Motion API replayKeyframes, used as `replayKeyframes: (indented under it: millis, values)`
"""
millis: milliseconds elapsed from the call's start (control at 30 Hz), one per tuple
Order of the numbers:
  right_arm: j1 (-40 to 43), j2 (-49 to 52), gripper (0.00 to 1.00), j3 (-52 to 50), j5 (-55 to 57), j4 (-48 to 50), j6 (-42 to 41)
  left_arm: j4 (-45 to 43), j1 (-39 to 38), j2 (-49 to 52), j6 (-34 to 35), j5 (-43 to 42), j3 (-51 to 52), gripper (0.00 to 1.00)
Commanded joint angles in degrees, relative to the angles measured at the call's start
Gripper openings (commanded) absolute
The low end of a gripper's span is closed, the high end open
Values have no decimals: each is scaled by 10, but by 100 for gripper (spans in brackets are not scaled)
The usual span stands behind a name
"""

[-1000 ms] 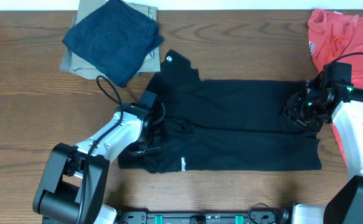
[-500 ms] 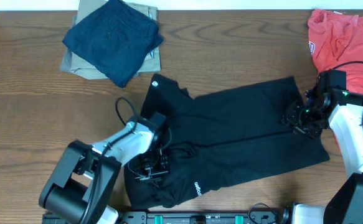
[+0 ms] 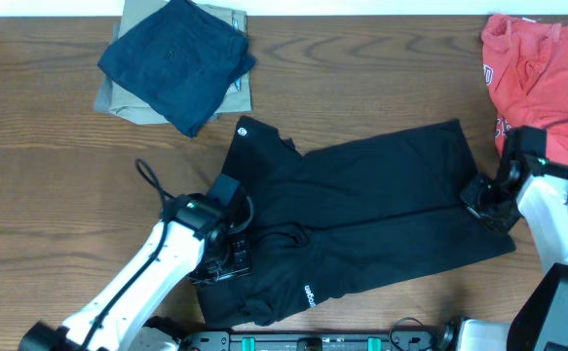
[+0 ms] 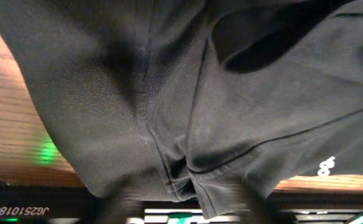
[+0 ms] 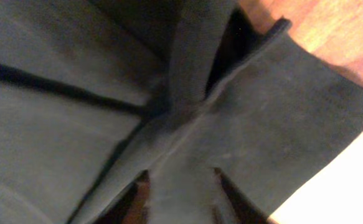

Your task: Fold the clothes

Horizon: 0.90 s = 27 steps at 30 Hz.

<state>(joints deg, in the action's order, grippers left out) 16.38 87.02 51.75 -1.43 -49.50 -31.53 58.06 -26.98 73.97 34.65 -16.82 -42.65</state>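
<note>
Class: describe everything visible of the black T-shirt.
The black T-shirt is soft knit, with small white lettering near its lower edge and a round white mark at one corner. It lies partly folded, slanted and wrinkled on the wooden table. The left gripper is over its lower left; the right gripper meets its right edge.

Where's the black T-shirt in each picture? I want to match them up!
Overhead: the black T-shirt lies spread out in the middle of the table, slanted, with its collar toward the upper left.
Left wrist: seen close up, it fills nearly the whole picture.
Right wrist: it covers everything but the right-hand corners.
Shared landmark: the brown wooden table, at the left edge of the left wrist view and the top right corner of the right wrist view.
</note>
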Motion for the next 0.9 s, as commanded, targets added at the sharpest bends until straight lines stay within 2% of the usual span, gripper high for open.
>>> replayKeyframes:
  millis: [0,33,67,333,600,867]
  values:
    - [34,2,7,-16,5,5,-17,2,3,-20,-10,15,2,97]
    - [44,2,2,-19,5,8,-17,2,3,-22,-12,15,2,100]
    - [52,2,1,-20,5,9,-16,1,3,-22,-12,15,2,98]
    - [61,2,1,-34,6,24,-7,-22,3,-21,-12,15,2,98]
    - [61,3,1,-103,0,80,-38,-22,3,-21,-12,15,2,98]
    - [65,3,1,-127,-1,63,-79,-24,3,-21,-12,15,2,98]
